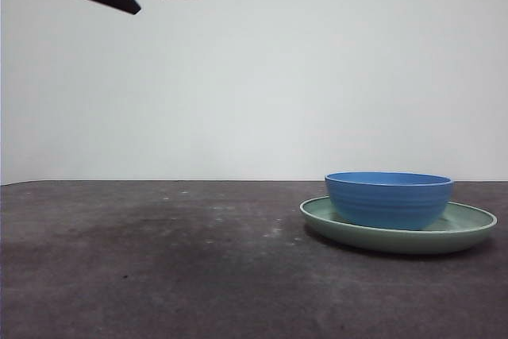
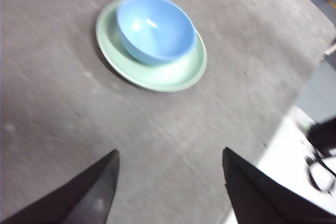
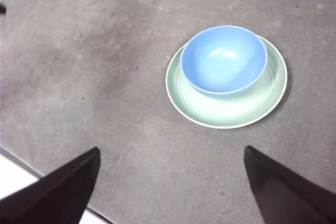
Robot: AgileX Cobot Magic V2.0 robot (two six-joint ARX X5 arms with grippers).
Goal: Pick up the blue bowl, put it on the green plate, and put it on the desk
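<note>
One blue bowl [image 1: 389,199], upright, seated inside the green plate [image 1: 470,228], off-centre toward one rim; plate flat on the tabletop [image 1: 159,267]. Left gripper [image 2: 169,162] and right gripper [image 3: 172,157]: both raised well clear of the dishes, jaws spread, empty.

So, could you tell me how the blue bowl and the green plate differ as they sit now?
The blue bowl is narrower and deep-walled; the green plate is wider and shallow. The bowl is medium blue, the plate pale mint. The bowl rests on the plate, off-centre; the plate lies on the desk. Both are round, and the bowl is empty.
</note>
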